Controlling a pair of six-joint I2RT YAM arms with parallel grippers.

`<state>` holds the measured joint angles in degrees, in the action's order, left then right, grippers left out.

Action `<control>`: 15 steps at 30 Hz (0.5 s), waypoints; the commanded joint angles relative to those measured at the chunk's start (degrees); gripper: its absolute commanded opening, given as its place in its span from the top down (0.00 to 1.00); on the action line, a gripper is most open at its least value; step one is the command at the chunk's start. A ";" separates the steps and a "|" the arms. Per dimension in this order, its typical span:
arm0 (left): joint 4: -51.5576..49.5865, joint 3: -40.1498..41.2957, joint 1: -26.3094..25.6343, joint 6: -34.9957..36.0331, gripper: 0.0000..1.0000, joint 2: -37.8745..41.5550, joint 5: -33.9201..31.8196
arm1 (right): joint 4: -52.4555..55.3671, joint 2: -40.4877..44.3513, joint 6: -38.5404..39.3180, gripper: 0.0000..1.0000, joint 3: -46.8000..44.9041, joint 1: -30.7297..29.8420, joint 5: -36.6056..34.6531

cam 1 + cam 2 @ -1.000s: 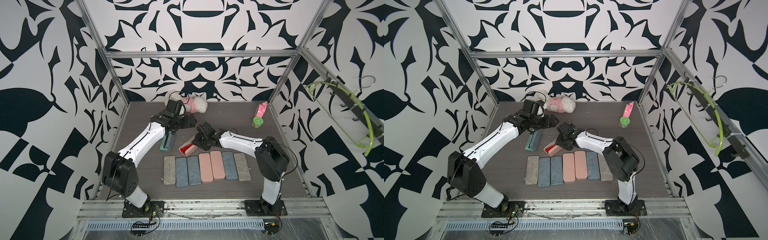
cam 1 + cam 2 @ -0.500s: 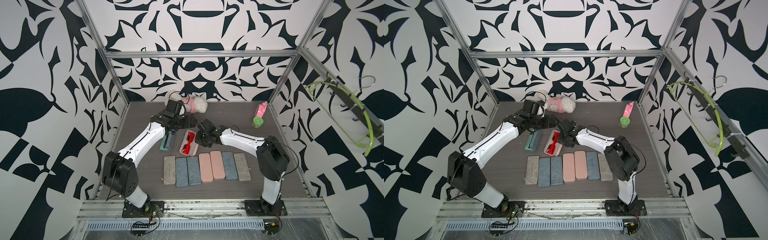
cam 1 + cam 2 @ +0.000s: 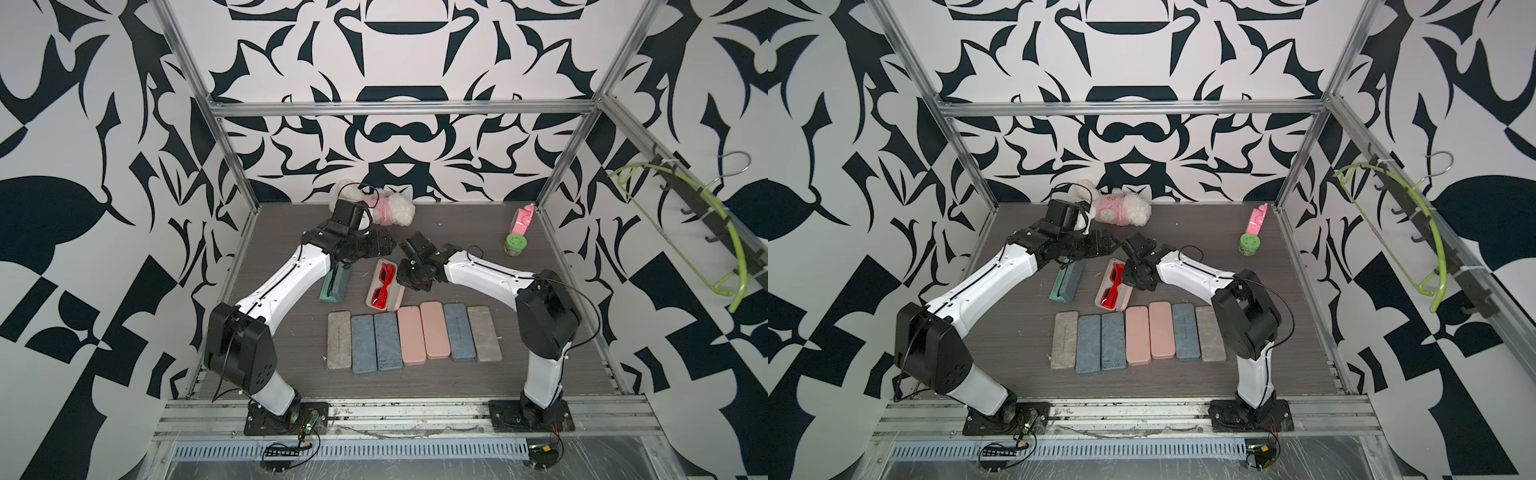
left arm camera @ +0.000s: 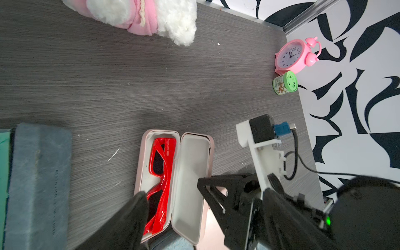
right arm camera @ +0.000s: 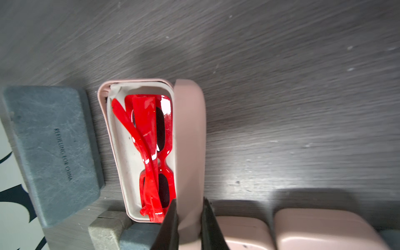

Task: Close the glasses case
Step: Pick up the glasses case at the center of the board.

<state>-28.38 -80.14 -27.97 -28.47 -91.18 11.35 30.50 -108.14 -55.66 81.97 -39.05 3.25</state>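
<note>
Grey wood-grain bench (image 3: 449, 232) inside a black-and-white patterned enclosure carries the pink hard-shell glasses case (image 4: 192, 173), lying open just behind a row of seven closed flat cases (image 3: 413, 334), red plastic sunglasses (image 5: 151, 140) in its tray. On the right arm (image 3: 486, 272) the jaws pinch one end of its raised lid; on the left arm (image 3: 286, 282) they stand spread and empty, just beside the case.

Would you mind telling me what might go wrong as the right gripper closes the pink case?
1. One temple of the red sunglasses lies angled across the frame; the lid may pinch it instead of seating.
2. The right gripper pinches the lid at one end while the open left gripper holds nothing, so the pink case could skid into the row of closed cases.
</note>
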 commanded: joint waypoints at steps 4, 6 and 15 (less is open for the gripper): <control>-0.30 -1.60 0.29 0.62 0.12 -1.03 2.17 | 4.92 6.82 5.81 0.90 2.74 4.78 1.21; -0.16 -1.53 0.28 0.52 0.12 -1.29 2.53 | 6.32 7.78 7.32 0.91 2.61 6.46 1.90; 0.39 -1.40 0.28 -0.16 0.12 -2.54 4.45 | 13.29 12.38 14.54 0.92 4.15 14.46 3.86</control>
<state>-28.29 -80.14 -27.94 -28.64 -92.71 13.89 41.06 -98.80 -45.41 82.65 -26.28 5.34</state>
